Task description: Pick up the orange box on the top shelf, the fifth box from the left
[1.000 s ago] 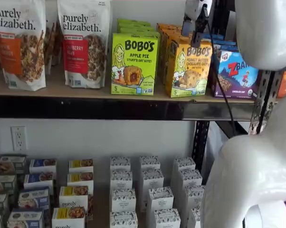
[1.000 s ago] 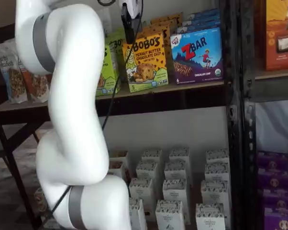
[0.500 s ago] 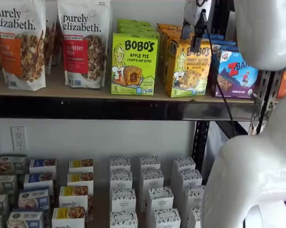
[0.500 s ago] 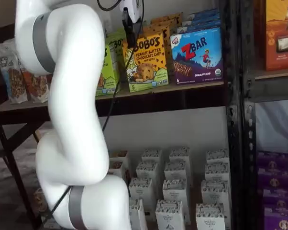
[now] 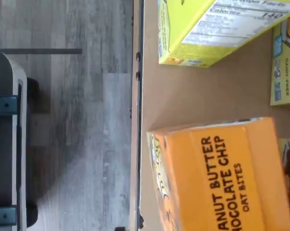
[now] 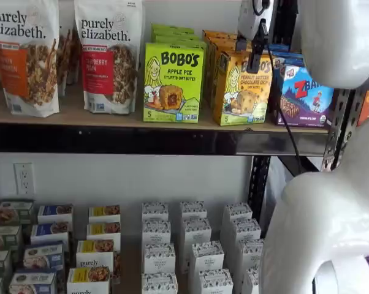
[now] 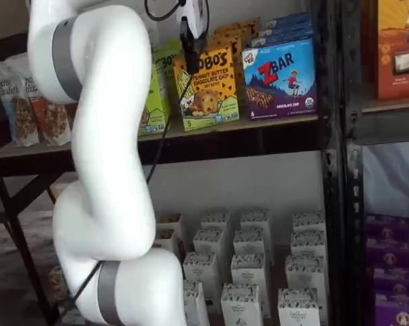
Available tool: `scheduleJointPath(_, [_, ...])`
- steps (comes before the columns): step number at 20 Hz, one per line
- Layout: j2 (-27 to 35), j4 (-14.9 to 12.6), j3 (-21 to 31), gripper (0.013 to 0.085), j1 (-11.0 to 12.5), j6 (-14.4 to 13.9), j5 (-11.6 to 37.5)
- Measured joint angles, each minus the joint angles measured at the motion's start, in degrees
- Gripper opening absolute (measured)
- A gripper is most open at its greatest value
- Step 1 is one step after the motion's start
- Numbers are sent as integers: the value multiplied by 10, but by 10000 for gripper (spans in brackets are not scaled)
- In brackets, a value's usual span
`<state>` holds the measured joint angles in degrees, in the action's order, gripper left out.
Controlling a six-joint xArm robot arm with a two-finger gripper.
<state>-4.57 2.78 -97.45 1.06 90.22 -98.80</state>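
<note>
The orange box [image 6: 243, 92] stands at the front of the top shelf [image 6: 80, 116], between a lime-green Bobo's box [image 6: 172, 82] and a blue ZBar box [image 6: 304, 95]. It also shows in a shelf view [image 7: 208, 92]. My gripper [image 6: 248, 54] hangs in front of the orange box's upper edge, open, with nothing between its black fingers [image 6: 256, 52]. In a shelf view the gripper [image 7: 189, 49] is side-on at the box's upper left corner. The wrist view looks down on the orange box's top panel [image 5: 222, 178] and the tan shelf board [image 5: 183, 96].
More orange and green boxes stand in rows behind the front ones. Granola bags [image 6: 108, 55] fill the shelf's left part. Small white boxes [image 6: 194, 245] crowd the lower level. A black upright [image 7: 330, 136] rises right of the ZBar box [image 7: 279, 78]. My white arm [image 7: 102, 156] fills the foreground.
The gripper has edged a little closer to the orange box's top, and the arm has shifted slightly. The fingers stay apart, and no box has moved.
</note>
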Motion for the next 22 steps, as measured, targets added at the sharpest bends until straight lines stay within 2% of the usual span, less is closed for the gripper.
scheduleJointPath(7, [13,-6,0,850,-1,0,-7])
scheduleJointPath(18, [4,-9,17,850,3,5,12])
scheduleJointPath(20, [5,-9,15,770,4,6,10])
scheduleJointPath(21, [5,-10,16,770,4,6,10])
scheduleJointPath(22, [4,-10,17,730,4,7,11])
